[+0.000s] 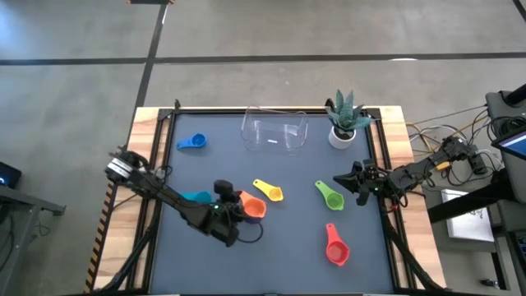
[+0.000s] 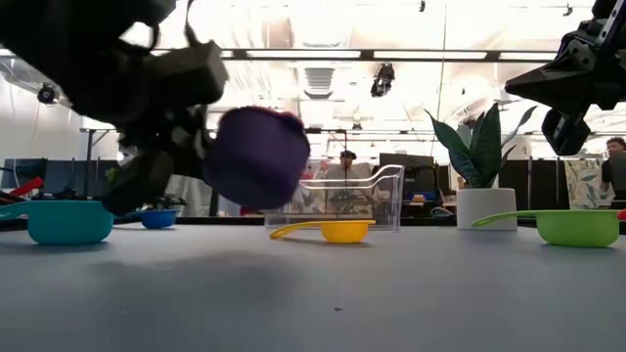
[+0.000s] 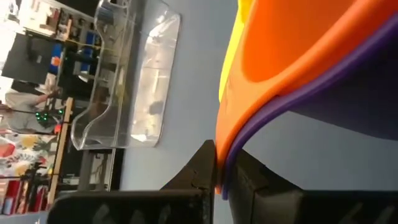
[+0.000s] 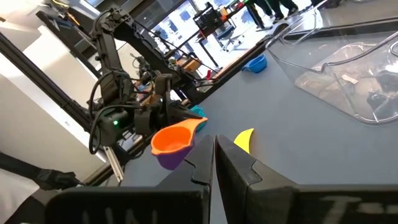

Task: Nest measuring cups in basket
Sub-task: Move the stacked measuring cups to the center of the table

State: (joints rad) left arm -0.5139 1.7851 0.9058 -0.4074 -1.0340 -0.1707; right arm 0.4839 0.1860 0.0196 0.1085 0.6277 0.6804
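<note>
Desk: your dark mat [image 1: 279, 247] sits in a wooden frame on a concrete floor, cups scattered across it.
Basket: you have the clear basket [image 1: 274, 131] at the far middle edge, just beside the potted plant [image 1: 343, 122]; you can make out no cup inside it.
Left end effector: your left end effector [image 1: 238, 215] is clamped shut on the handles of the nested orange and purple cups [image 2: 256, 156]; the pair is lifted off the desk near the middle.
Right end effector: your right end effector [image 1: 349, 182] is closed on nothing, hovering above the right side of the desk.
Loose cups: you see the teal cup [image 2: 68, 221] by the left arm, the blue cup [image 1: 192, 142] far left, the yellow cup [image 1: 269, 191] in the centre, the green cup [image 1: 329, 196] near the right end effector, and the red cup [image 1: 335, 247] near right.
</note>
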